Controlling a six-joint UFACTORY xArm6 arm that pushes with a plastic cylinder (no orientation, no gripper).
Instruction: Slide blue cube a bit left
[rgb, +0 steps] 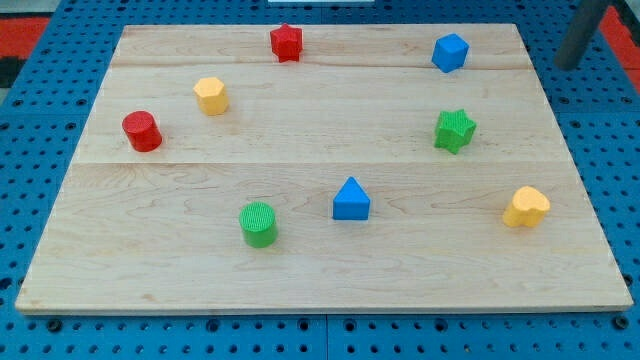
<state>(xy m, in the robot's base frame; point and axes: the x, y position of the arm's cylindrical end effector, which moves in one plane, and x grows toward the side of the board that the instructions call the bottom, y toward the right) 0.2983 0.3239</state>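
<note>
The blue cube sits on the wooden board near its top right corner. My tip is the lower end of a dark rod at the view's top right. It is off the board, over the blue perforated table, well to the right of the blue cube and not touching any block.
A red star sits at top centre, a yellow hexagon and a red cylinder at the left. A green star is below the blue cube. A blue triangle, green cylinder and yellow heart lie lower down.
</note>
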